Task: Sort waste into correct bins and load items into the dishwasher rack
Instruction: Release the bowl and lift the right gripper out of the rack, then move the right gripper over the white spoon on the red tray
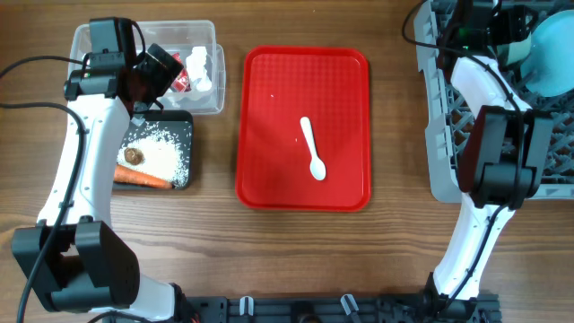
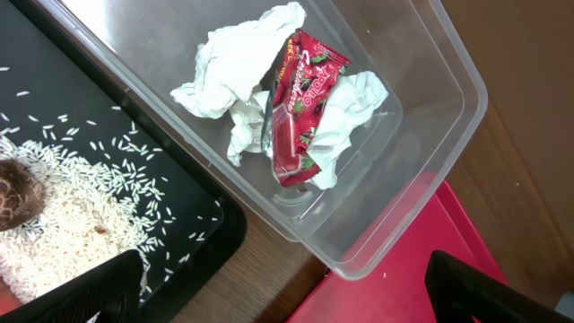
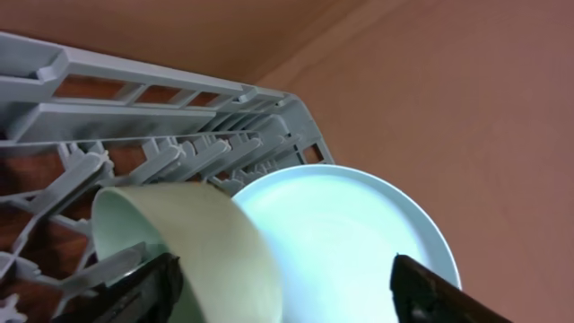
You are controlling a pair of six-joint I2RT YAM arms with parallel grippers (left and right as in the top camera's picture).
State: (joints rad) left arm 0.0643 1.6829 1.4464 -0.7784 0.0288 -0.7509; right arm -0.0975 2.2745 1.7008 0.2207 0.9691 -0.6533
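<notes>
Left gripper [image 2: 282, 269]: I read the jaws at full spread, with nothing between them. It hangs over the near wall of the clear tub [image 2: 448, 108], just beside the black tray [image 2: 211, 220]. In the tub lie crumpled white napkins [image 2: 238, 63], and the red wrapper [image 2: 300, 103] lies on top of them. The black tray carries loose rice [image 2: 63, 211] and a brown lump [image 2: 11, 193] resting against the rice. In the overhead view the carrot [image 1: 142, 178] lies along the tray edge nearest the robot base.

Right gripper [image 3: 285, 269]: the jaws stand wide apart and clamp nothing. It sits over the far end of the dishwasher rack [image 3: 161, 135]. Between its fingers I see the mint-green bowl [image 3: 202, 242] standing on edge among the pegs. The pale blue plate [image 3: 359, 242] is beside it, partly covered by the bowl. I cannot tell whether the finger next to the bowl touches it.

The white spoon [image 1: 312, 148] lies on the red tray [image 1: 269, 108], mid-table, well apart from both arms.
</notes>
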